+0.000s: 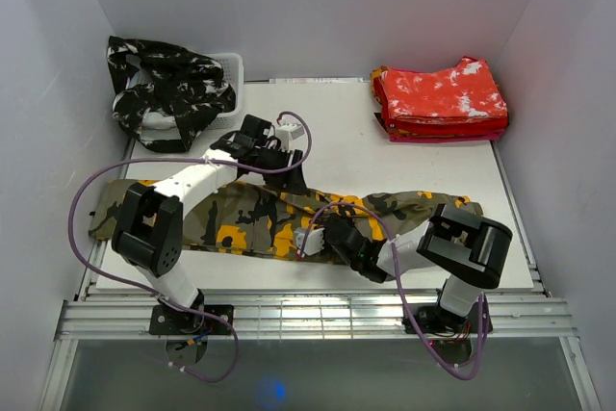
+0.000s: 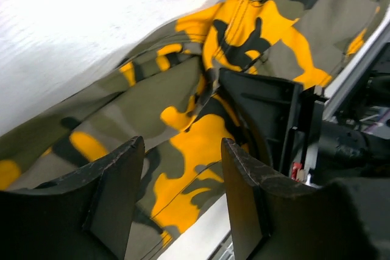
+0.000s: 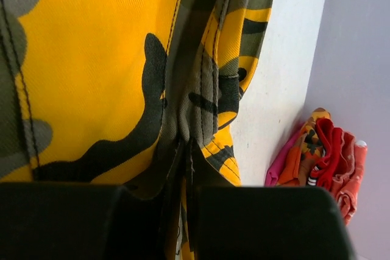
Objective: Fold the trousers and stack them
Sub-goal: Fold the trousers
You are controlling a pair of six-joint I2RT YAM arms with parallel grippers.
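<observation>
Across the near half of the surface point(image 1: 337, 141): olive-orange trousers point(image 1: 250, 223), laid out left to right. Left fingers point(image 2: 116, 181) spread apart over the cloth's far edge, about mid-length. Right fingers point(image 3: 91, 223) pinched tight on a ridge of the same cloth. Red trousers point(image 1: 441, 101) folded, far right. Black-white trousers point(image 1: 168, 93) heaped far left.

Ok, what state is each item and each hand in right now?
Olive trousers: spread out long, folded lengthwise.
Red trousers: folded, in a pile.
Black trousers: crumpled over white bin.
Left hand: open, over olive trousers.
Right hand: shut on olive trousers.
</observation>
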